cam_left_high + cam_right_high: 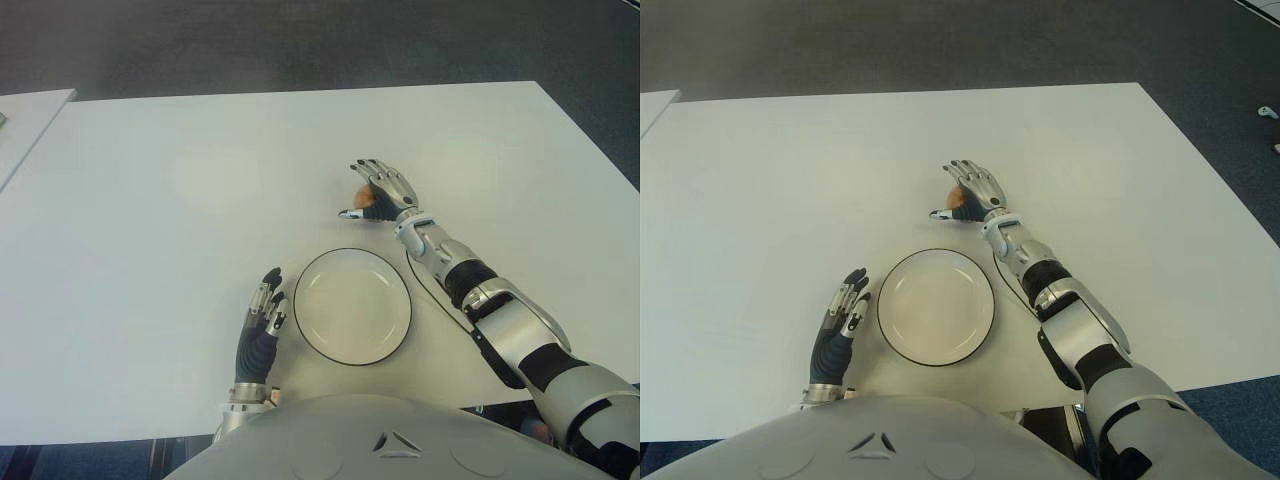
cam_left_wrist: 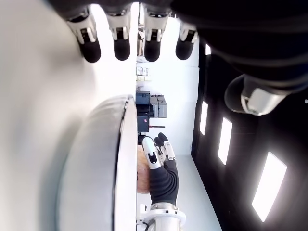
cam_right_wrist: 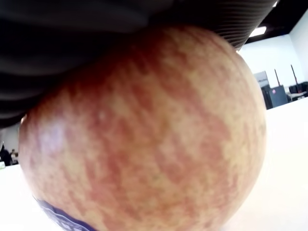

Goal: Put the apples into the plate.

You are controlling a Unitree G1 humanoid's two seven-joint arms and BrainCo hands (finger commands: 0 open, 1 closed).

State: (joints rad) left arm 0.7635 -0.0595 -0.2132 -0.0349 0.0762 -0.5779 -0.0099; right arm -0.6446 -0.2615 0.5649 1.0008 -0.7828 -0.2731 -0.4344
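Note:
A red-yellow apple [image 1: 362,197] is on the white table [image 1: 150,230] just beyond the plate, under my right hand [image 1: 361,190]. The fingers reach straight past its far side and the thumb sticks out along its near side. In the right wrist view the apple [image 3: 144,130] fills the picture, pressed against the palm, with the table surface just beneath it. The white plate [image 1: 352,305] with a dark rim holds nothing. My left hand [image 1: 262,320] shows flat beside the plate's left edge, its fingers [image 2: 120,45] straight and holding nothing.
A second white table edge [image 1: 25,120] shows at the far left. Dark carpet [image 1: 300,45] runs beyond the table's far edge. A thin black cable [image 1: 430,290] runs along my right forearm near the plate.

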